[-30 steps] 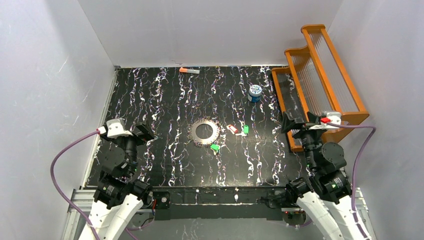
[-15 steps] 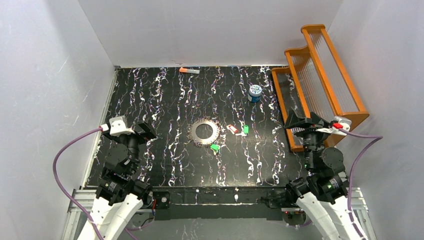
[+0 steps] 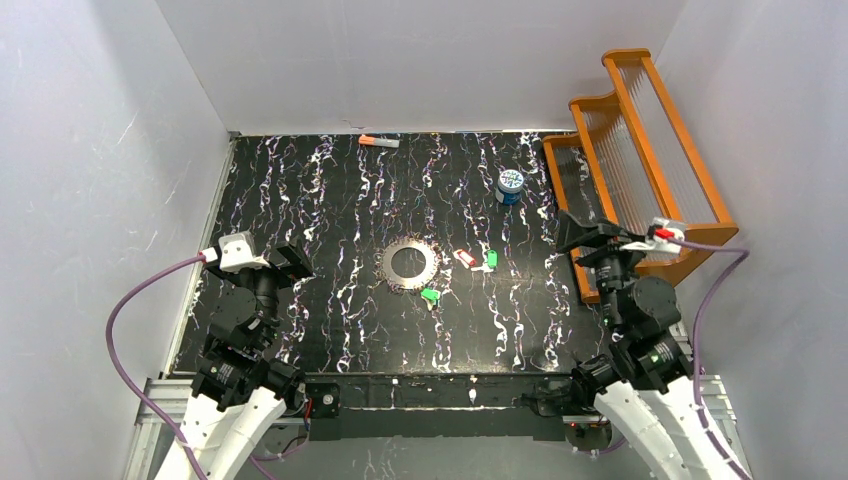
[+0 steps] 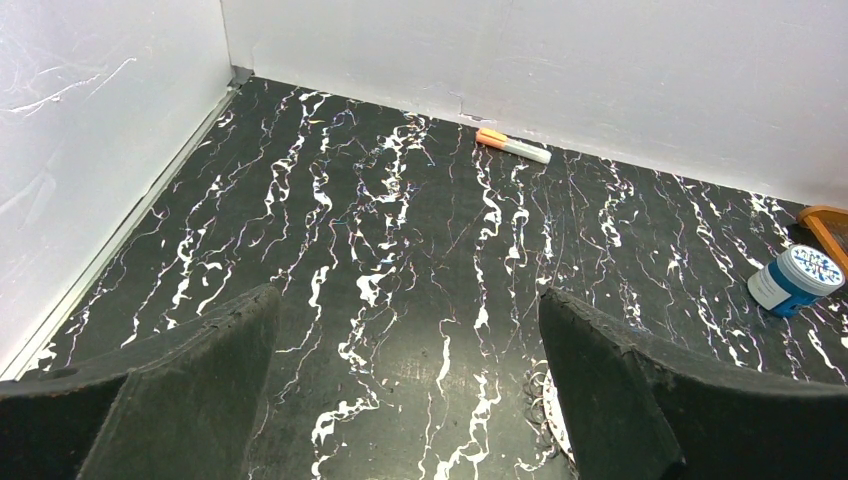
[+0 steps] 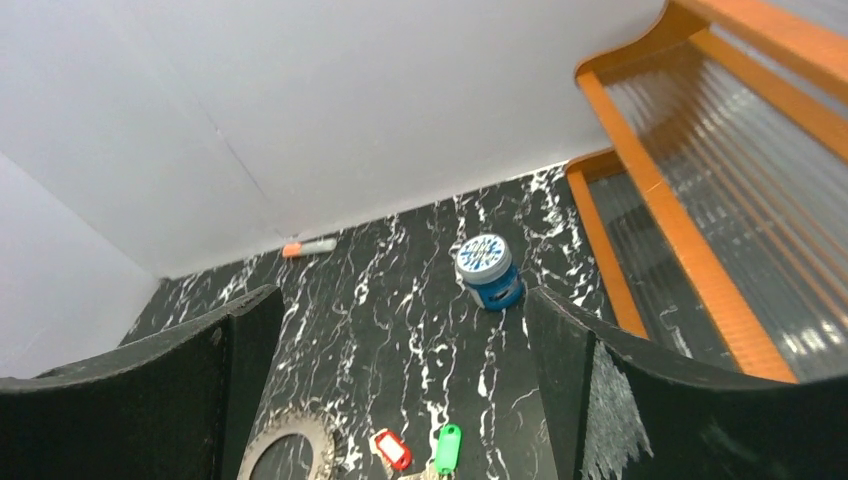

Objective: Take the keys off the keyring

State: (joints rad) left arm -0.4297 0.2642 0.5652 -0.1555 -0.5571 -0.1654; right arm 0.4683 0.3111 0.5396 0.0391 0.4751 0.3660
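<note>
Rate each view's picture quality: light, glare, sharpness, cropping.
Top external: even light, sharp, keyring clear but keys tiny. Left wrist: soft sheen on the table; dark fingers lack detail. Right wrist: reflections on the rack panels; keyring cut off by the bottom edge.

The left arm point(image 3: 240, 335) and the right arm point(image 3: 645, 330) stand side by side, each one bent at the elbow. The left gripper point(image 3: 290, 263) points forward and a little down. Its 2 dark fingers point(image 4: 200, 380) are spread wide and hold nothing. The right gripper point(image 3: 590, 235) is lifted higher, tilted toward the middle, also wide apart and empty.
</note>
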